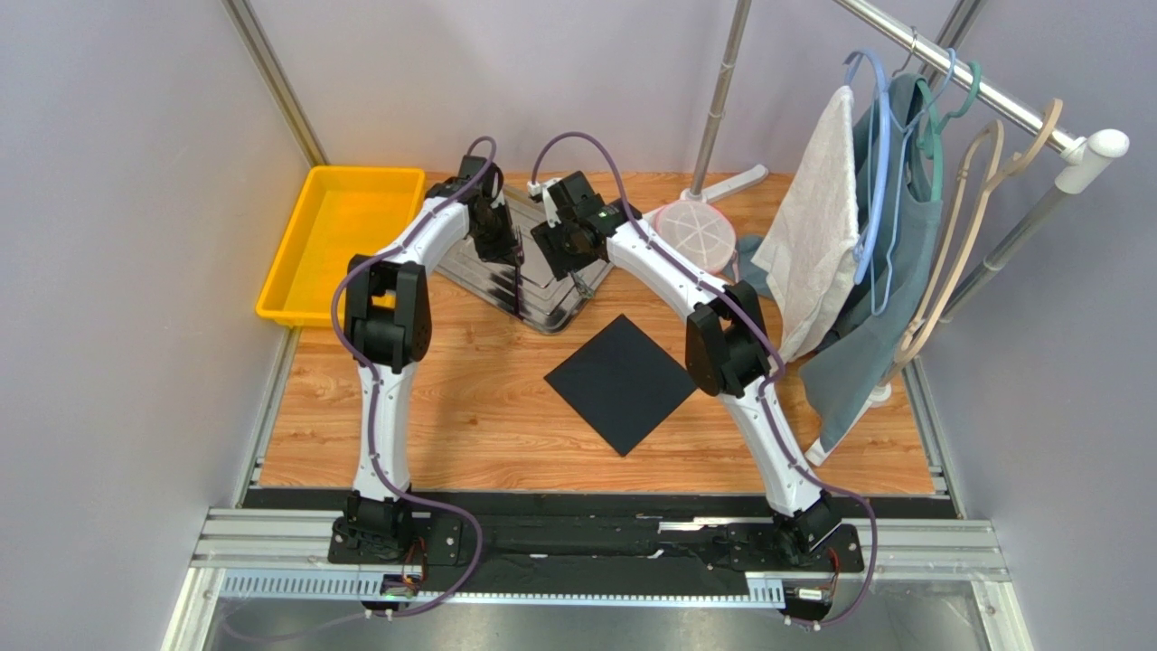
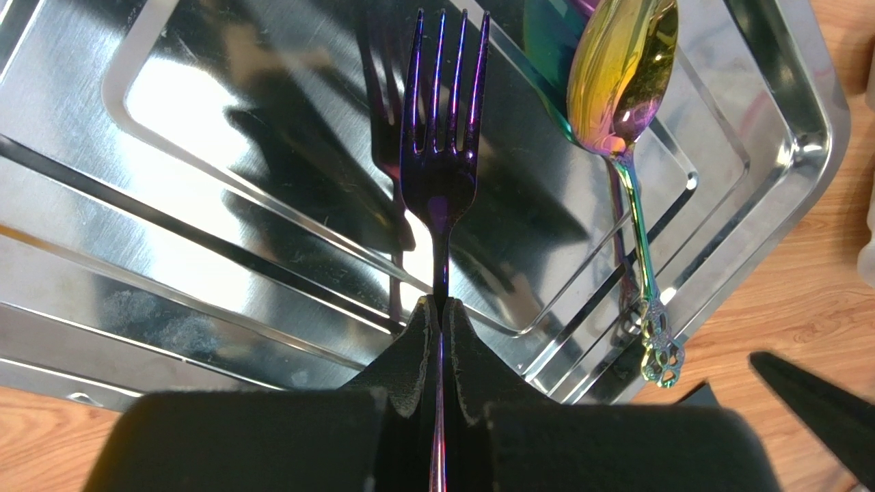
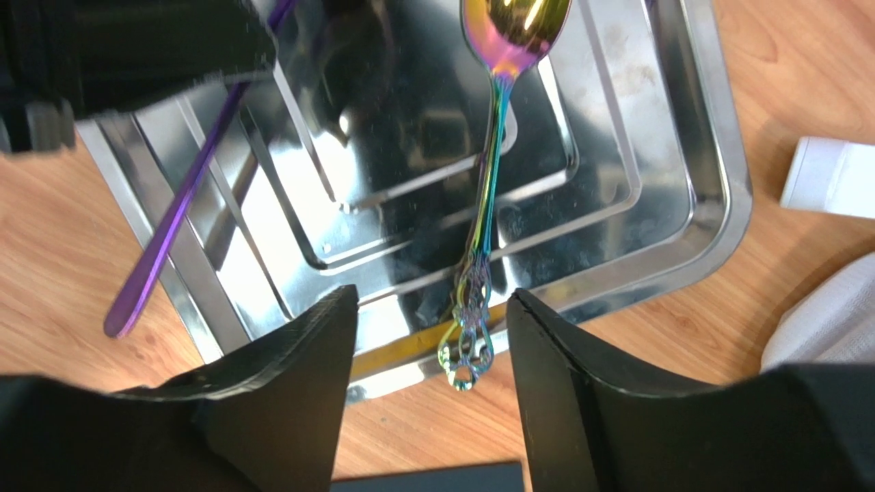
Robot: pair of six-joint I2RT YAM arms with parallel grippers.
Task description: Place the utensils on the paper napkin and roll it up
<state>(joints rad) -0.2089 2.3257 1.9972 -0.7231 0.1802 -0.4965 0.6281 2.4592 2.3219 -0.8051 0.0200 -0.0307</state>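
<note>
Early stage; the paper napkin (image 1: 621, 383) lies flat and bare on the wooden surface (image 1: 448, 407), near the steel tray (image 2: 154, 256). Left gripper (image 2: 440, 308): jaws pinched on the purple fork (image 2: 442, 154) handle, tines over the tray. Right gripper (image 3: 431, 299): jaws wide, either side of the spoon (image 3: 491, 195) handle end, not gripping. Left to do: both placements and the roll. Count: one fork; one spoon; one napkin; one tray.

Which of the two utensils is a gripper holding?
The purple fork, pinched in the left gripper; the gold-bowled spoon lies loose on the metal tray.
</note>
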